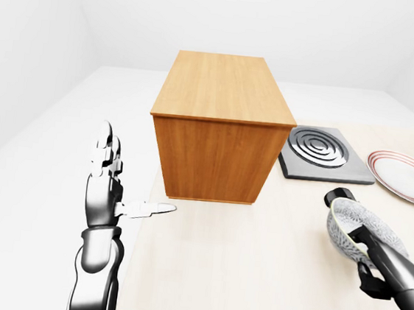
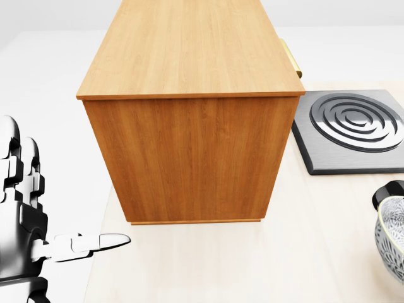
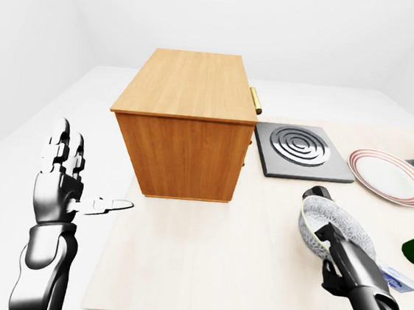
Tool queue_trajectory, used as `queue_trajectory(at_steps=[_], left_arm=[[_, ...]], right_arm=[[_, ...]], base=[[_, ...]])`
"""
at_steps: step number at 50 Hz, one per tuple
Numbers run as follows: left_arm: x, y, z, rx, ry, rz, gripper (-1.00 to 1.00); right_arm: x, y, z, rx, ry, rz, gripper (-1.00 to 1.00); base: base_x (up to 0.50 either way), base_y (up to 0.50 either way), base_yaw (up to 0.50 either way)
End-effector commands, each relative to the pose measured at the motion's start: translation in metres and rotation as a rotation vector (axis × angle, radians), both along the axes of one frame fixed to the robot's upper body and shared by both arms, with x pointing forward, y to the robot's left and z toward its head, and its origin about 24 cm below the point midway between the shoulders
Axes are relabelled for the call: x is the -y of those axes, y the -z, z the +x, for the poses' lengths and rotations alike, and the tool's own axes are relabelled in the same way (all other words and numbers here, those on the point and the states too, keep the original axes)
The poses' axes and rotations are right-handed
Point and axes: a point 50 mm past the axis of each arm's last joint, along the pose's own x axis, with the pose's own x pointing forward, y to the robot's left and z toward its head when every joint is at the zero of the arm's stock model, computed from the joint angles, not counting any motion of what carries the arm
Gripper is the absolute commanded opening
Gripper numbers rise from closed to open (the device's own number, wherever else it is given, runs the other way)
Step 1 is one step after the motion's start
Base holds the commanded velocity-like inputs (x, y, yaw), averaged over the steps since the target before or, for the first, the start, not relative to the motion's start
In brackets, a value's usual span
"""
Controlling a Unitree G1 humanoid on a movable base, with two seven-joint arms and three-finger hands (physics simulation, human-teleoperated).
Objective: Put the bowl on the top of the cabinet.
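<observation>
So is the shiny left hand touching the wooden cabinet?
Apart. The right-eye view shows the left hand open, with bare floor and table edge between its thumb and the cabinet.

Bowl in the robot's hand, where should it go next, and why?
Probably up and toward the view's left. The right hand has its fingers round the bowl, tilted, lower than the cabinet's top, which is bare wood. It likely needs lifting above that edge before moving over.

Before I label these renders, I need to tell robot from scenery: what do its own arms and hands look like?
The left hand is glossy chrome-silver with black joint gaps, three blocky segmented fingers and a pale rounded thumb tip, on a silver forearm with a dark cuff. The right hand and its forearm look darker, a black to gunmetal shade, with rounded segments. No cables, sleeves or markings show.
</observation>
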Motion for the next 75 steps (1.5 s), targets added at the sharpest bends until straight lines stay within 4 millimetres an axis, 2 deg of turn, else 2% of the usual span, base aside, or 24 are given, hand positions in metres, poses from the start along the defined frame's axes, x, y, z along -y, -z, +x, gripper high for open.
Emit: queue_trajectory(at_steps=[1,2,4,5,6,11,13,16,18,19,21,24,25,27,31,35,39,45,52,56,57,59,62,75], left_arm=[[0.000,0.000,0.000,0.000,-0.003,0.000,1.00],[0.000,0.000,0.001,0.000,-0.004,0.000,1.00],[0.000,0.000,0.001,0.000,-0.004,0.000,1.00],[0.000,0.000,0.001,0.001,-0.005,0.000,1.00],[-0.001,0.000,0.001,0.002,-0.007,0.000,1.00],[0.000,-0.001,0.001,0.005,-0.006,0.000,1.00],[0.000,-0.001,0.001,0.006,-0.006,0.000,1.00],[0.000,-0.002,0.001,0.008,-0.002,0.000,1.00],[0.000,-0.002,0.001,0.008,-0.002,0.001,1.00],[0.001,-0.001,0.001,0.005,0.000,0.001,1.00],[0.001,-0.001,0.001,0.004,0.001,0.001,1.00],[0.001,-0.001,0.001,0.004,0.001,0.001,1.00],[0.000,0.000,0.002,-0.001,0.000,0.002,1.00],[0.000,0.000,0.002,-0.001,0.002,0.002,1.00],[0.000,0.001,0.003,-0.005,0.004,0.001,1.00],[0.000,0.003,0.003,-0.016,0.005,0.001,1.00],[-0.001,0.005,0.005,-0.022,0.004,0.001,1.00],[0.000,0.005,0.006,-0.024,0.011,0.001,1.00],[0.000,0.003,0.004,-0.017,0.024,0.000,1.00],[0.001,0.004,0.004,-0.019,0.029,0.000,1.00],[0.002,0.003,0.004,-0.016,0.032,0.001,1.00],[0.002,0.003,0.004,-0.017,0.033,0.000,1.00],[0.002,0.004,0.005,-0.021,0.035,0.000,1.00],[0.002,0.005,0.006,-0.023,0.037,0.000,1.00]], right_arm=[[0.000,-0.096,0.018,0.286,-0.101,-0.150,-1.00],[-0.001,-0.115,0.022,0.349,-0.124,-0.196,-1.00],[-0.001,-0.125,0.023,0.377,-0.136,-0.220,-1.00],[-0.003,-0.148,0.028,0.441,-0.165,-0.276,-1.00],[-0.004,-0.159,0.031,0.471,-0.181,-0.307,-1.00],[-0.005,-0.200,0.044,0.551,-0.212,-0.381,-1.00],[-0.004,-0.205,0.046,0.555,-0.213,-0.382,-1.00],[-0.002,-0.230,0.064,0.568,-0.215,-0.394,-1.00],[-0.001,-0.235,0.070,0.562,-0.214,-0.386,-1.00],[0.001,-0.244,0.090,0.522,-0.232,-0.399,-1.00],[0.004,-0.249,0.109,0.477,-0.237,-0.386,-1.00],[0.004,-0.249,0.110,0.475,-0.238,-0.386,-1.00],[0.006,-0.258,0.149,0.380,-0.252,-0.364,-1.00],[0.018,-0.262,0.170,0.296,-0.181,-0.324,-1.00],[0.018,-0.286,0.198,0.319,-0.053,-0.349,-1.00],[0.004,-0.302,0.208,0.367,-0.029,-0.436,-1.00],[-0.014,-0.313,0.215,0.394,-0.044,-0.551,-1.00],[-0.045,-0.329,0.223,0.460,-0.099,-0.594,-1.00],[-0.071,-0.335,0.230,0.460,-0.156,-0.633,-1.00],[-0.086,-0.335,0.235,0.469,-0.188,-0.653,-1.00],[-0.102,-0.332,0.240,0.465,-0.231,-0.664,-1.00],[-0.119,-0.330,0.244,0.483,-0.274,-0.641,-1.00],[-0.134,-0.327,0.248,0.492,-0.314,-0.628,-1.00],[-0.185,-0.322,0.253,0.521,-0.442,-0.591,-1.00]], base=[[0.00,0.00,0.00],[0.00,0.00,0.00],[0.00,0.00,0.00],[0.00,0.00,0.00],[0.00,0.00,0.00],[0.00,0.00,0.00],[0.00,0.00,0.00],[0.00,0.00,0.00],[0.00,0.00,0.00],[0.00,0.00,0.00],[0.00,0.00,0.00],[0.00,0.00,0.00],[0.00,0.00,0.00],[0.00,0.00,0.00],[0.00,0.00,0.00],[0.00,0.00,0.00],[0.00,0.00,0.00],[0.00,0.00,0.00],[0.00,0.00,0.00],[0.00,0.00,0.00],[0.00,0.00,0.00],[0.00,0.00,0.00],[0.00,0.00,0.00],[0.00,0.00,0.00]])
